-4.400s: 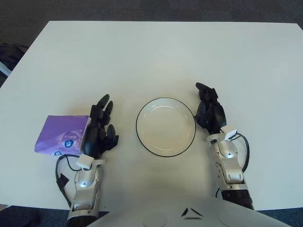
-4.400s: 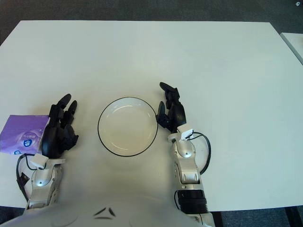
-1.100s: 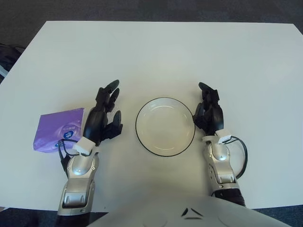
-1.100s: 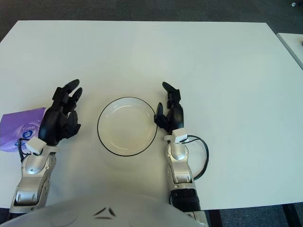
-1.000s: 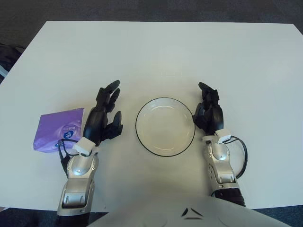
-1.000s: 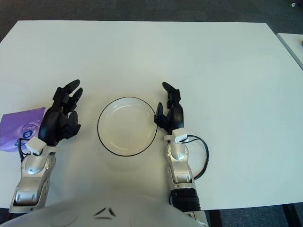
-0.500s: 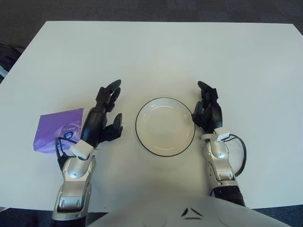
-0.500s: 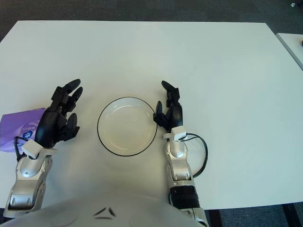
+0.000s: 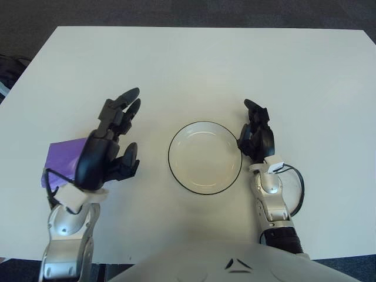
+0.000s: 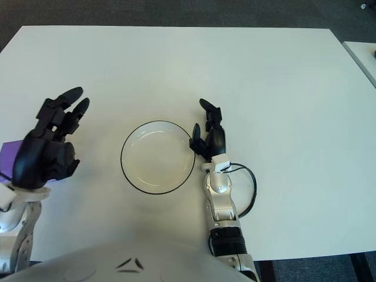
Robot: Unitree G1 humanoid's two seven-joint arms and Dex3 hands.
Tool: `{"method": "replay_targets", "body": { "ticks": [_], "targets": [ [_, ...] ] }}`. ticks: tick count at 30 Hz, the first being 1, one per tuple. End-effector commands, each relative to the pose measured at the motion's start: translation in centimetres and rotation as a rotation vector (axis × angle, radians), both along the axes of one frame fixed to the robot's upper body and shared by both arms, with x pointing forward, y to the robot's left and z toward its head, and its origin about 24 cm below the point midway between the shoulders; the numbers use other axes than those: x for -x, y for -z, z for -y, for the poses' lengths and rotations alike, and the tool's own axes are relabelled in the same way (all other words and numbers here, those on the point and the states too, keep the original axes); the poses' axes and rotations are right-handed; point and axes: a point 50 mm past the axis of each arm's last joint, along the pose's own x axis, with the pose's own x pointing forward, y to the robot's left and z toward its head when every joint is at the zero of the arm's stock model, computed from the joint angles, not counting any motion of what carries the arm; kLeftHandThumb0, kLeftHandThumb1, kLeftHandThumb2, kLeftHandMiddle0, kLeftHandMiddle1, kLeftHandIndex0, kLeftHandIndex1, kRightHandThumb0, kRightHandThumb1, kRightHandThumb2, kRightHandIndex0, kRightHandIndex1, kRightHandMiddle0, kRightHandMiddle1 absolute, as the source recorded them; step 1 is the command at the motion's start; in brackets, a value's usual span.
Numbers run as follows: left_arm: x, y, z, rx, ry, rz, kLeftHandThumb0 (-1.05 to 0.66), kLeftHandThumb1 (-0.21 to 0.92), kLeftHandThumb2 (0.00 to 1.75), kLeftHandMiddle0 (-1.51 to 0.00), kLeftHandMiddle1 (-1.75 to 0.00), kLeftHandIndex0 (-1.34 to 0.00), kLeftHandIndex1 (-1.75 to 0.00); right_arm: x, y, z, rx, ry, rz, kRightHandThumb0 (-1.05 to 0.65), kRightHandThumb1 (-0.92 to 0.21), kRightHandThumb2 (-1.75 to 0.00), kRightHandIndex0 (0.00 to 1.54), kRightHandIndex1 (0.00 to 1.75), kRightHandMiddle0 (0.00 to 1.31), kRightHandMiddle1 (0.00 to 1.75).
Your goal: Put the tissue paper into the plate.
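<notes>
Raised and swung leftward, the left hand (image 9: 108, 154) now hangs over the tissue pack (image 9: 60, 157), fingers spread, holding nothing. Purple and flat, the pack lies at the lower left of the frame, half hidden under the palm, well left of the plate (image 9: 174, 174). Best to lower squarely and close across its short sides. Beside the plate's right rim shows the right hand (image 9: 257, 137), fingers relaxed.

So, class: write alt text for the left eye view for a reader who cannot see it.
The left hand, fingers spread and holding nothing, shows in front of a purple tissue pack on a white table. An empty black-rimmed plate sits at centre, with the right hand beside its right edge.
</notes>
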Motion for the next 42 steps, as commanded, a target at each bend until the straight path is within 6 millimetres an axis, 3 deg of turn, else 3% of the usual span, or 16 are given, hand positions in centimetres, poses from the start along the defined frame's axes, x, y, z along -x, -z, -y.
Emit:
{"method": "replay_targets", "body": {
  "ticks": [1,6,10,17,24,27,35,42],
  "targets": [
    [0.7,-1.0,-1.6,-0.186,-0.093,-0.002,-0.80,0.92,0.72,-0.25,0.00,0.00,-0.41,2.5,6.4,0.4,0.003,0.008,-0.353,-0.58,-0.92,-0.82,0.35,0.10,0.00,0.81],
    [0.9,-2.8,-4.2,-0.401,-0.225,0.051,-0.84,0.92,0.73,-0.25,0.00,0.00,-0.39,2.3,6.6,0.5,0.003,0.006,-0.359,-0.59,-0.92,-0.82,0.35,0.11,0.00,0.82],
    [1.2,-3.5,-4.5,-0.492,-0.275,0.101,-0.88,0.92,0.76,-0.27,-0.01,0.00,-0.42,2.3,6.8,0.5,0.003,0.004,-0.362,-0.59,-0.92,-0.82,0.35,0.11,0.00,0.82],
    [2.3,-6.2,-5.3,-0.824,-0.434,0.243,-0.96,0.92,0.82,-0.29,-0.02,0.00,-0.53,2.1,7.2,0.4,0.006,-0.001,-0.377,-0.60,-0.92,-0.82,0.34,0.11,0.00,0.81],
    [2.7,-6.8,-6.1,-0.967,-0.514,0.291,-0.97,0.92,0.83,-0.31,-0.03,0.00,-0.66,2.0,7.4,0.4,0.012,-0.005,-0.388,-0.61,-0.92,-0.81,0.34,0.11,0.00,0.82],
    [2.3,-7.7,-7.4,-1.025,-0.505,0.270,-0.97,0.92,0.83,-0.32,-0.03,0.00,-0.71,2.0,7.4,0.3,0.015,-0.007,-0.392,-0.62,-0.92,-0.81,0.34,0.11,0.00,0.83],
    [0.2,-11.7,-9.0,-1.162,-0.363,0.108,-0.95,0.92,0.73,-0.22,-0.01,0.00,-0.49,1.9,7.5,0.2,0.016,-0.011,-0.399,-0.62,-0.92,-0.80,0.34,0.12,0.00,0.83],
    [-1.1,-10.7,-9.7,-1.227,-0.269,-0.022,-0.96,0.92,0.61,-0.07,-0.01,0.00,-0.19,1.8,7.5,0.3,0.021,-0.015,-0.401,-0.63,-0.92,-0.80,0.33,0.12,0.00,0.83]
  ]
}}
